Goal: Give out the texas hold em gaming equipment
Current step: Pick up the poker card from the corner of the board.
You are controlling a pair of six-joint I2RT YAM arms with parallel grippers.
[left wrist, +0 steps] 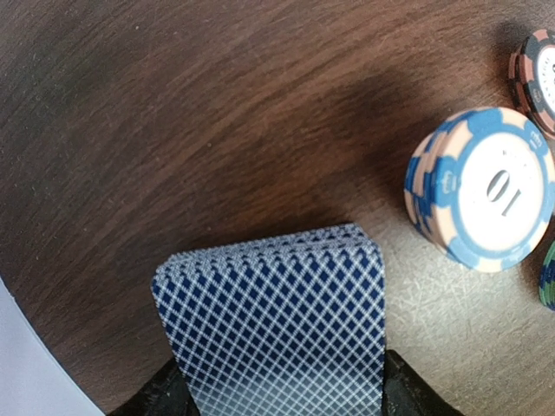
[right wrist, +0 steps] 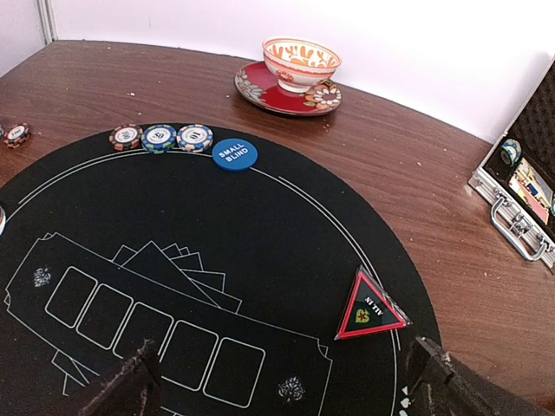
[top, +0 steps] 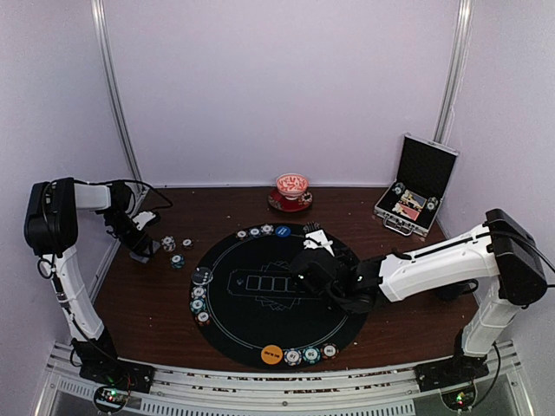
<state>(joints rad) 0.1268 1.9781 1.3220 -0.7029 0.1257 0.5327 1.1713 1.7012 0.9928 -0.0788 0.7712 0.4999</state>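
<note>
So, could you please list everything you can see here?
mat: one, black, round, central.
small chips: nine on mat's rim, at least three off it at left; striped edges.
button discs: three, blue, clear, orange; mat's rim.
triangular marker: one, red-edged, on mat.
deck of cards: one, blue lattice backs, held at left.
cup, saucer: one each, red-patterned, far edge.
case: one, black, silver-edged, open, far right.
table: one, brown wood.
left gripper: closed on deck, left of mat.
right gripper: open, over mat.
</note>
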